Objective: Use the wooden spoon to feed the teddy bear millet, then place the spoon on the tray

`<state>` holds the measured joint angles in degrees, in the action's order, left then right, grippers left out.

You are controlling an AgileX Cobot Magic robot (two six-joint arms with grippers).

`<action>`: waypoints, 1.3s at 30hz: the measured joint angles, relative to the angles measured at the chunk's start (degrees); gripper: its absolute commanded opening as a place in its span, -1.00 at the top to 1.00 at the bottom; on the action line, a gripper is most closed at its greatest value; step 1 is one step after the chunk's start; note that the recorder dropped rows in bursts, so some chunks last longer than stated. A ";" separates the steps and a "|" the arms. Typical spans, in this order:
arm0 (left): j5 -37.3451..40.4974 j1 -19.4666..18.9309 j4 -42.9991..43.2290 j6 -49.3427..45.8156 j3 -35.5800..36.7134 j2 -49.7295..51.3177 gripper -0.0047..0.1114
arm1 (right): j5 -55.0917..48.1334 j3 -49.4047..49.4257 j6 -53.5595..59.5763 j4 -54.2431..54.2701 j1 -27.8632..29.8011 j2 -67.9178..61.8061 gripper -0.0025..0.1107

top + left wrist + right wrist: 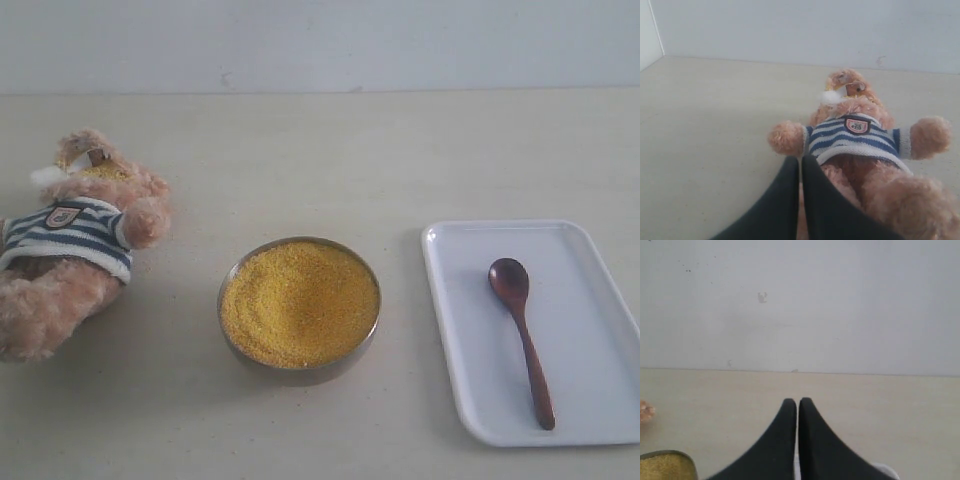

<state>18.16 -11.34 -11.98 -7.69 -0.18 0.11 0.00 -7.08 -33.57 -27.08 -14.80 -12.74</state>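
Exterior view, taken from the near edge of the desk: the teddy bear is laid on its back by the left edge, head toward the far edge, with yellow grains seen on its muzzle. In the left wrist view the left hand is shown with its fingers pressed together on nothing, just short of the bear's legs. At mid-desk, toward the near edge, the millet is heaped in a metal bowl. By the right edge the tray is set, and the wooden spoon is laid on it, touched by neither hand. Its long axis is run from far edge to near edge, round end far, handle end slanted slightly rightward. The right hand is likewise closed and empty, and is judged the nearer to the spoon. With the spoon on the tray and grains on the bear, the task is judged to be finished.
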 measured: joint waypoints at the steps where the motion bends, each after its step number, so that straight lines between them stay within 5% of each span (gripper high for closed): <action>1: -0.11 0.00 0.00 0.00 0.00 0.00 0.85 | 0.32 2.05 0.00 -0.03 1.42 1.67 0.93; 8: -0.11 0.00 0.00 0.00 0.00 0.00 0.85 | -5.39 6.81 2.96 0.55 5.59 11.64 0.93; 10: -0.11 0.00 0.00 0.00 0.00 0.00 0.85 | -9.74 6.81 9.26 5.72 5.59 12.31 0.93; 13: -0.11 0.00 0.00 0.00 0.00 0.00 0.85 | -19.03 7.08 34.81 27.75 5.59 12.38 0.93; 16: -0.11 0.00 0.00 0.00 0.00 0.00 0.85 | -20.67 7.16 43.59 35.35 5.59 12.43 0.93; 39: -0.11 0.00 0.00 0.00 0.00 0.00 0.85 | -20.67 7.16 45.16 36.61 5.59 12.43 0.93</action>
<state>18.05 -11.34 -11.98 -7.69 -0.18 0.11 -20.67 0.07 11.59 9.53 -9.21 -0.31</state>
